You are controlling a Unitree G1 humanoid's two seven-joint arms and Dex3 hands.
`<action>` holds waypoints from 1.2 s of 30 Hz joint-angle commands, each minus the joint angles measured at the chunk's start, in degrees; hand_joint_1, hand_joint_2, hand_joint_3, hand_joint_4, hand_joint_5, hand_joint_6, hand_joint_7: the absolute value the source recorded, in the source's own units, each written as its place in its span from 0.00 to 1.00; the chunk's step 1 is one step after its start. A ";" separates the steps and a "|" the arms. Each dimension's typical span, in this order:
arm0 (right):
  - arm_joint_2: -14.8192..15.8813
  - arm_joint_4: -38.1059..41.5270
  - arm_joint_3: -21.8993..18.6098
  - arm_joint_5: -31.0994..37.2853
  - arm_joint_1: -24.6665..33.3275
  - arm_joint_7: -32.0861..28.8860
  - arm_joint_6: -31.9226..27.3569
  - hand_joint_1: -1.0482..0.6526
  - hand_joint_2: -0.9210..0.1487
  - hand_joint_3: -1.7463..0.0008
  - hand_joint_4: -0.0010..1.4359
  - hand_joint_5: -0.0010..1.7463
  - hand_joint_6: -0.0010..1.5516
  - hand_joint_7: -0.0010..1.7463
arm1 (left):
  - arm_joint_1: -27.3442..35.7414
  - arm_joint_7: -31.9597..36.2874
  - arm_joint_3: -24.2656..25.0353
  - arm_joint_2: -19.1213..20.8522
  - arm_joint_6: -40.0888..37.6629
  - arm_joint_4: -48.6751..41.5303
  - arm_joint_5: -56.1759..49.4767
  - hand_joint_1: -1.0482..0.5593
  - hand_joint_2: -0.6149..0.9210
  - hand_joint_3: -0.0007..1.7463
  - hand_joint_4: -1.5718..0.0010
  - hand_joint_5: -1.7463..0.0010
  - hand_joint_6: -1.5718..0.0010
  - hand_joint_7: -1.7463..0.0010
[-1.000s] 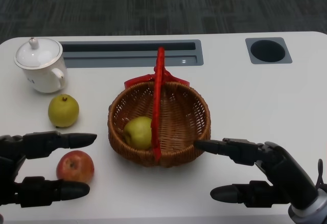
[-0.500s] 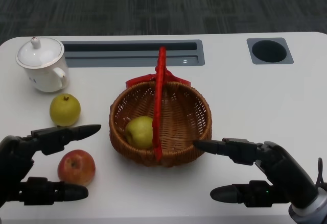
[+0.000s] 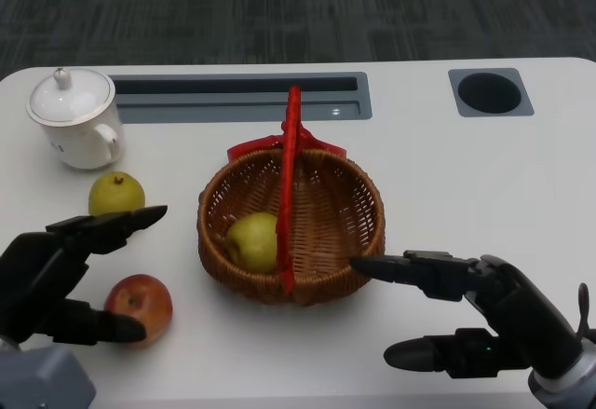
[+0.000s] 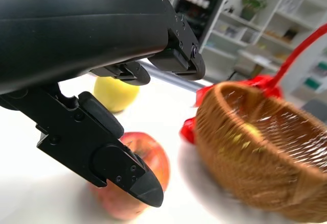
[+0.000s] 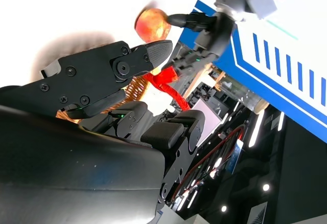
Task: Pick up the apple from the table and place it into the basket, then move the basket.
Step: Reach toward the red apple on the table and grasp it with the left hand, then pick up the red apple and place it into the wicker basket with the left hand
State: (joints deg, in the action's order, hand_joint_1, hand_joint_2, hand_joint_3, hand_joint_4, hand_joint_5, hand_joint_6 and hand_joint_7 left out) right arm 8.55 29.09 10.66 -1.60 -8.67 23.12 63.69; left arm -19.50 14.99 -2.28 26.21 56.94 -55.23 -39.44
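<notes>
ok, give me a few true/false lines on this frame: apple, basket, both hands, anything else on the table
1. The red apple lies on the white table, outside the brown wicker basket. True.
2. The basket is empty. False: a yellow-green fruit lies inside it, beside the red handle.
3. The left hand has lifted the apple clear of the table. False: the apple sits on the table, with the hand's fingers spread around it.
4. The right hand is open, close to the basket's rim, holding nothing. True.
5. The white lidded mug stands inside the basket. False: it stands on the table at the far left, behind a second yellow-green fruit.
</notes>
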 commanded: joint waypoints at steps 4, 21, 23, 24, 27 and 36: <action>1.11 -1.67 0.11 -1.40 0.70 0.34 -0.33 0.38 0.04 1.00 0.46 0.00 0.38 0.00 | -3.80 5.89 -7.06 1.05 -3.18 -9.24 -1.69 0.28 0.76 0.00 0.66 0.98 0.67 0.99; 1.28 -3.14 0.06 -1.68 1.70 0.11 -0.79 0.38 0.04 1.00 0.47 0.00 0.38 0.00 | -6.32 5.89 -16.21 -1.67 -10.47 -16.31 2.02 0.36 0.79 0.00 0.63 0.99 0.64 0.99; 1.23 -3.26 -0.04 -1.55 1.89 -0.05 -0.92 0.38 0.04 1.00 0.47 0.00 0.38 0.00 | -6.22 7.51 -16.33 -1.91 -9.95 -16.15 2.66 0.40 0.80 0.00 0.57 0.97 0.60 0.98; 1.20 -3.28 -0.08 -1.49 1.97 -0.12 -0.93 0.38 0.04 1.00 0.47 0.00 0.39 0.00 | -6.09 8.53 -16.14 -2.12 -9.43 -16.02 3.20 0.43 0.81 0.00 0.53 0.96 0.57 0.97; 1.05 -3.20 -0.10 -1.45 2.07 -0.25 -0.67 0.38 0.03 1.00 0.48 0.00 0.39 0.00 | -5.58 11.61 -15.46 -2.73 -8.29 -15.38 4.56 0.56 0.85 0.01 0.34 0.93 0.42 0.95; 1.00 -2.74 -0.55 -0.62 1.92 -0.86 -0.16 0.37 0.00 0.99 0.49 0.00 0.39 0.00 | -4.17 21.66 -15.78 -2.69 -7.46 -10.66 3.62 0.71 0.89 0.00 0.20 0.96 0.27 0.97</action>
State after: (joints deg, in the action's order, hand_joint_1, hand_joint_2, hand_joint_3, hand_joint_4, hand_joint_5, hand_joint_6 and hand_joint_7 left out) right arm 8.85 26.78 11.16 -2.18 -6.91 22.97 62.89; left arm -24.49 33.96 -18.09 22.80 48.98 -67.19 -35.49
